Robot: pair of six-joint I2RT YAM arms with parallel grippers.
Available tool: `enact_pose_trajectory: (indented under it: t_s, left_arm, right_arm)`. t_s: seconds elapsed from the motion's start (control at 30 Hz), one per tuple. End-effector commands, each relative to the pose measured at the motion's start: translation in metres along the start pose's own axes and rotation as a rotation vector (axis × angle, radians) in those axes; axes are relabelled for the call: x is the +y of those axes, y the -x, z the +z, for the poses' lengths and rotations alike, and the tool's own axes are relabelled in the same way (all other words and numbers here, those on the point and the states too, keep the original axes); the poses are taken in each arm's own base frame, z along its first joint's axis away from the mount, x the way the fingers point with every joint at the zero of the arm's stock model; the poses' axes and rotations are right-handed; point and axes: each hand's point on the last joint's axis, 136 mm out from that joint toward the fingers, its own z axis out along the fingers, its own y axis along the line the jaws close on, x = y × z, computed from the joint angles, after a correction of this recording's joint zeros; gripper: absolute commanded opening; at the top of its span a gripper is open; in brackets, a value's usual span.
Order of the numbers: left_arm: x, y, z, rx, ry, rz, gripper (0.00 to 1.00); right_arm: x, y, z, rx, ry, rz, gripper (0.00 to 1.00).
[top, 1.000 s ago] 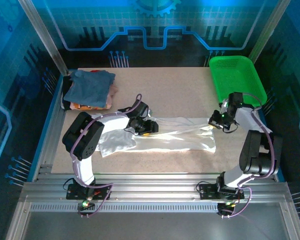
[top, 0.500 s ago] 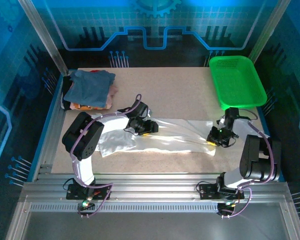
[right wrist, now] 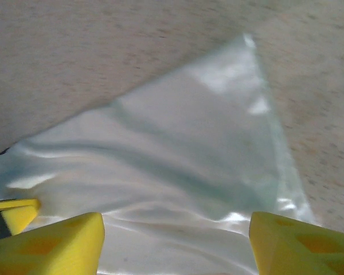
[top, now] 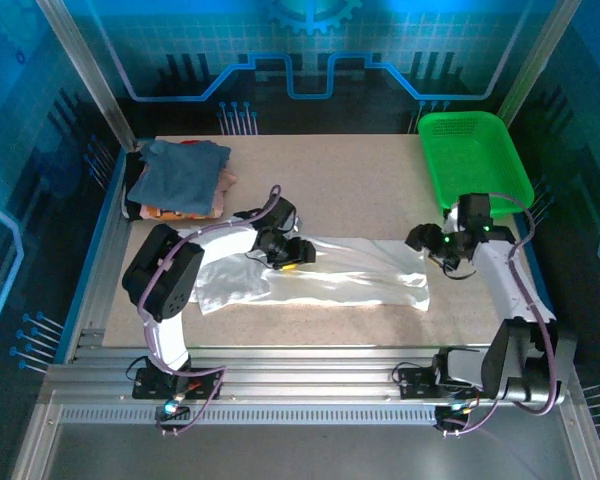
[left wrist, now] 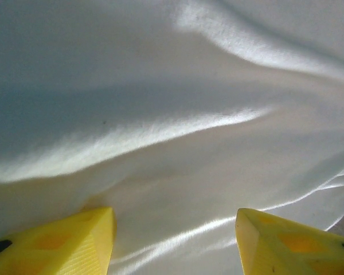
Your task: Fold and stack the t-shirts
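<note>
The white t-shirt (top: 330, 280) lies across the middle of the desk (top: 360, 180) as a long, wrinkled band, not yet folded down to the size of the others. The left jaws sit over its middle. Their yellow fingertips (left wrist: 57, 240) stand apart with cloth spread between them and nothing pinched, so I judge they are there to pin or smooth the cloth rather than hold it. The right jaws hang over the shirt's right corner, fingertips (right wrist: 51, 243) spread wide and empty. The corner lies flat on the desk below, so this looks like a position for a grasp at that end.

The folded shirts (top: 180, 178), slate-blue on top with pink and orange edges below, are stacked at the far left corner, well apart. The green basket (top: 475, 160) stands at the far right.

The left arm (top: 220, 240) covers part of the shirt's upper edge. Whether the left fingertips actually touch the cloth cannot be told, nor how many shirts the stack holds.
</note>
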Motion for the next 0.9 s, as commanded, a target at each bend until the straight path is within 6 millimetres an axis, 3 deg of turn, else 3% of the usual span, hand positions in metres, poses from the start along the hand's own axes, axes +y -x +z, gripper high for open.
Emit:
enact_pose_trajectory:
  t_s: [0.0,0.1,0.17,0.23,0.27,0.37,0.47,0.57,0.7,0.87]
  left_arm:
    - [-0.009,0.011,-0.050,-0.062,0.032,-0.012,0.61]
    - [0.012,0.007,-0.070,-0.069,0.066,-0.121,0.61]
    - [0.033,-0.002,-0.080,-0.078,0.104,-0.185,0.61]
    - [0.060,-0.013,-0.086,-0.086,0.170,-0.250,0.61]
    - [0.076,-0.020,-0.087,-0.081,0.196,-0.297,0.61]
    - [0.123,-0.041,-0.086,-0.059,0.303,-0.424,0.60]
    - [0.162,-0.060,-0.081,-0.022,0.413,-0.510,0.60]
    - [0.184,-0.068,-0.073,0.006,0.502,-0.527,0.60]
    - [0.181,-0.038,-0.064,-0.016,0.514,-0.478,0.60]
    - [0.165,0.030,-0.046,-0.021,0.507,-0.404,0.60]
  right_arm:
    - [0.020,-0.011,0.017,0.099,0.017,-0.038,0.63]
    - [0.010,-0.028,0.044,0.178,-0.025,0.024,0.48]
    - [-0.014,-0.039,0.059,0.225,-0.112,0.102,0.34]
    - [-0.033,-0.044,0.068,0.238,-0.182,0.152,0.26]
    - [-0.050,-0.054,0.072,0.259,-0.237,0.177,0.26]
    - [-0.069,-0.054,0.077,0.257,-0.305,0.206,0.25]
    - [-0.077,-0.053,0.080,0.255,-0.343,0.197,0.26]
    - [-0.081,-0.055,0.082,0.287,-0.380,0.196,0.26]
    - [-0.093,-0.061,0.070,0.292,-0.465,0.191,0.26]
    - [-0.101,-0.074,0.055,0.330,-0.520,0.173,0.27]
